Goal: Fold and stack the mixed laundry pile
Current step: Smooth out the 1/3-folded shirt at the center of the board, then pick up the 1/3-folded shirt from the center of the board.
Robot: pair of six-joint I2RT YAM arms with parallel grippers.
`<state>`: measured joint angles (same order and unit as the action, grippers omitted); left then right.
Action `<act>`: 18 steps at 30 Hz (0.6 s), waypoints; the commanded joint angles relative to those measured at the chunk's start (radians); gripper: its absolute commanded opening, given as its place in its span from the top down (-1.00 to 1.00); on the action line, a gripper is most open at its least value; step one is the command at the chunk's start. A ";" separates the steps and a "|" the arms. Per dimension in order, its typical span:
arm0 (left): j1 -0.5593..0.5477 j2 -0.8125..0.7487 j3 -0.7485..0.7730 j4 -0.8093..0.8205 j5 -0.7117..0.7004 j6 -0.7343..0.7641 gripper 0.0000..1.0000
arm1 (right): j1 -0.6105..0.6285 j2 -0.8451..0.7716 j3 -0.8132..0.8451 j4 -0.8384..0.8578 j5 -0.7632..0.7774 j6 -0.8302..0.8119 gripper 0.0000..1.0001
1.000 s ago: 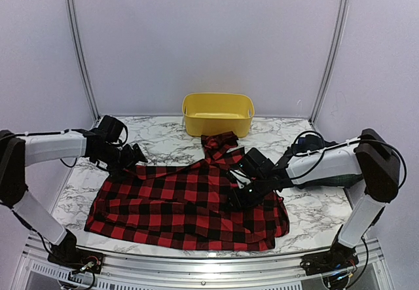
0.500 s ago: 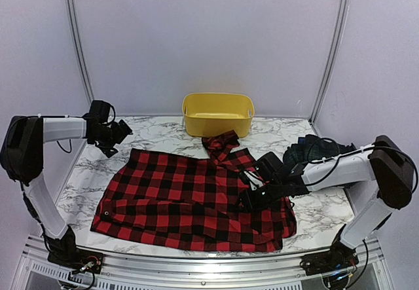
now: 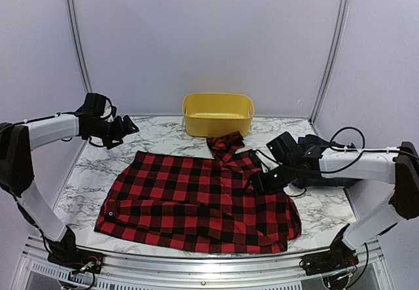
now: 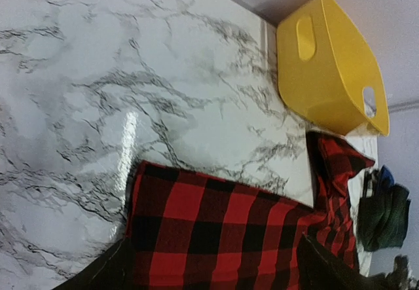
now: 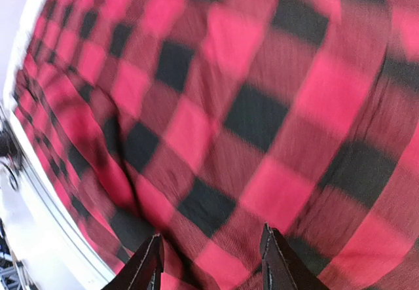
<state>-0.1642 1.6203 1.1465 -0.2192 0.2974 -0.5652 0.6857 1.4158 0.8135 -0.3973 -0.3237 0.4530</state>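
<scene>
The red-and-black checked garment (image 3: 196,201) lies spread out on the marble table, with a bunched part (image 3: 226,145) near the tub. My left gripper (image 3: 129,127) hangs open above the table's back left, clear of the cloth's far left corner (image 4: 141,172). In the left wrist view its gripper (image 4: 216,254) has wide-apart fingers framing the checked cloth (image 4: 216,231) below. My right gripper (image 3: 254,185) is low over the garment's right side. In the right wrist view this gripper (image 5: 212,232) has its fingertips (image 5: 152,260) apart over blurred checks (image 5: 249,113). A dark green-navy tartan garment (image 3: 313,147) is bundled behind the right arm.
A yellow tub (image 3: 216,126) stands at the back middle and shows in the left wrist view as the yellow tub (image 4: 327,61). The tartan bundle (image 4: 386,215) lies right of it. Bare marble (image 3: 85,172) shows left of the garment. A metal rail (image 3: 196,264) runs along the near edge.
The left gripper has lifted away from the garment's left corner and drawn back toward the far side. The garment has spread flatter and shifted right. The right gripper has moved right with it.
</scene>
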 commanded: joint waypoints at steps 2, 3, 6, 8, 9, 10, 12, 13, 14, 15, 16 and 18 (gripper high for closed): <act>-0.130 0.054 -0.045 -0.090 0.056 0.045 -0.67 | -0.020 0.147 0.130 -0.020 -0.014 -0.039 0.12; -0.151 0.065 -0.056 -0.092 0.043 0.030 -0.66 | -0.021 0.170 0.139 -0.017 -0.014 -0.037 0.13; -0.196 0.081 -0.105 -0.093 -0.004 -0.017 -0.54 | -0.020 0.218 0.137 -0.009 -0.007 -0.039 0.13; -0.209 0.080 -0.136 -0.097 -0.035 -0.032 -0.41 | -0.020 0.241 0.123 -0.010 -0.010 -0.044 0.13; -0.209 0.080 -0.152 -0.102 -0.045 -0.040 -0.33 | -0.020 0.247 0.111 -0.007 -0.014 -0.045 0.13; -0.209 0.081 -0.169 -0.113 -0.055 -0.045 -0.23 | -0.020 0.252 0.100 -0.004 -0.016 -0.046 0.13; -0.209 0.089 -0.193 -0.163 -0.102 -0.061 -0.11 | -0.020 0.262 0.087 -0.004 -0.011 -0.052 0.13; -0.208 0.088 -0.210 -0.180 -0.116 -0.072 -0.08 | -0.021 0.268 0.087 -0.006 -0.004 -0.058 0.13; -0.207 0.084 -0.229 -0.191 -0.125 -0.088 -0.03 | -0.020 0.277 0.087 -0.009 0.003 -0.068 0.13; -0.207 0.078 -0.252 -0.200 -0.133 -0.107 0.03 | -0.021 0.289 0.089 -0.011 0.008 -0.080 0.13; -0.208 0.070 -0.273 -0.207 -0.139 -0.124 0.07 | -0.020 0.301 0.093 -0.016 0.013 -0.097 0.13; -0.207 0.046 -0.321 -0.216 -0.147 -0.159 0.13 | -0.021 0.328 0.102 -0.024 0.021 -0.125 0.13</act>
<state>-0.3740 1.6833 0.9131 -0.3363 0.2119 -0.6506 0.6697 1.6802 0.9066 -0.3931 -0.3313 0.3901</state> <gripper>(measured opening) 0.459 0.434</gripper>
